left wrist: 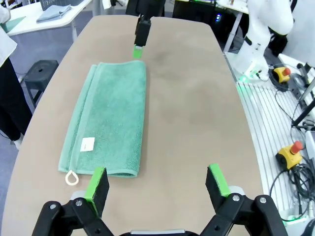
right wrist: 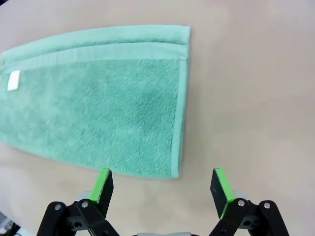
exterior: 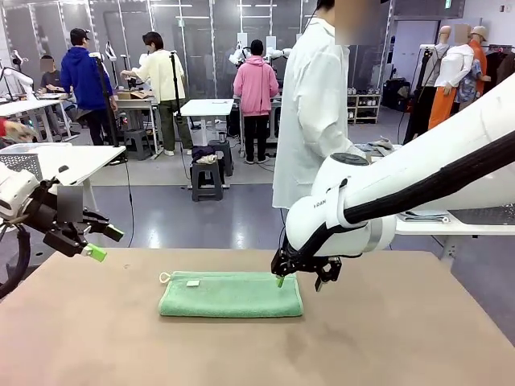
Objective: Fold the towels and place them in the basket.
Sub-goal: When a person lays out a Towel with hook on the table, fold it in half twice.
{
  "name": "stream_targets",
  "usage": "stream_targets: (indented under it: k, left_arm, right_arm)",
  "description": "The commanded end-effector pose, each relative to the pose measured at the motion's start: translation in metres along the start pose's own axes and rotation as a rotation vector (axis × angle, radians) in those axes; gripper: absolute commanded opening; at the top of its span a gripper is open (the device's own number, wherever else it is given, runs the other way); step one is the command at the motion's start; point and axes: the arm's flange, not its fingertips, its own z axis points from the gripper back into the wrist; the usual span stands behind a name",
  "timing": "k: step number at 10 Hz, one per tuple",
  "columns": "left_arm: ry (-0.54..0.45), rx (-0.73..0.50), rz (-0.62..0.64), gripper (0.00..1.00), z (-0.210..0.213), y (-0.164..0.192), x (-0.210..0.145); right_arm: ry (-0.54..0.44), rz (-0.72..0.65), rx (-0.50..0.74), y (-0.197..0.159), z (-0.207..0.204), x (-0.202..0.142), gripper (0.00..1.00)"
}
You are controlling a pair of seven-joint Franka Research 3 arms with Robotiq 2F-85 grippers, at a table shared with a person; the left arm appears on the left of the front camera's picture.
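Right jaws: wide apart, nothing between the pads. They point down at the right short end of the mint green towel [right wrist: 98,108]. One green pad [right wrist: 104,179] sits above the cloth's corner and the other above bare tabletop [right wrist: 256,98]. So they straddle the edge. I judge this a set-up to pinch that end. From the front view a pad tip looks level with the far right corner, but I cannot tell whether it touches.

Left jaws: also spread wide and empty. They are held off the tabletop's left end, tilted, well apart from the cloth. Their camera looks down the whole length of the towel. The near end carries the pale hanging loop [left wrist: 71,178] and the white label [left wrist: 87,144]. I read this arm as parked clear, with the loop end within reach.

Towel: lies flat near the middle of the tabletop, long side across my view, doubled lengthwise. The layered hemmed edges run together along the far side and the fold faces me. That suggests one fold is done and a crosswise fold is due, which would explain the right arm at a short end.

Beyond: a person in a white coat [exterior: 314,121] stands at the far edge, hands not on the cloth.
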Motion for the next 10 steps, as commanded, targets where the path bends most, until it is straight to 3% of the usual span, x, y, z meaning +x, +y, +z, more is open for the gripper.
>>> stream_targets:
  k: [1, 8, 9, 10]
  left_arm:
    - [0.018, 0.015, -0.007, 1.0, 0.0, -0.003, 0.001]
    - [0.018, 0.015, -0.007, 1.0, 0.0, -0.003, 0.001]
    - [0.018, 0.015, -0.007, 1.0, 0.0, -0.003, 0.001]
    - [0.018, 0.015, -0.007, 1.0, 0.0, -0.003, 0.001]
  right_arm:
    - [0.008, -0.072, -0.043, 0.014, -0.018, 0.016, 1.0]
    - [0.038, -0.062, -0.117, 0.02, -0.051, 0.036, 1.0]
    - [0.039, -0.052, -0.123, 0.02, -0.052, 0.036, 0.83]
    - [0.046, -0.071, -0.122, 0.02, -0.053, 0.036, 0.83]
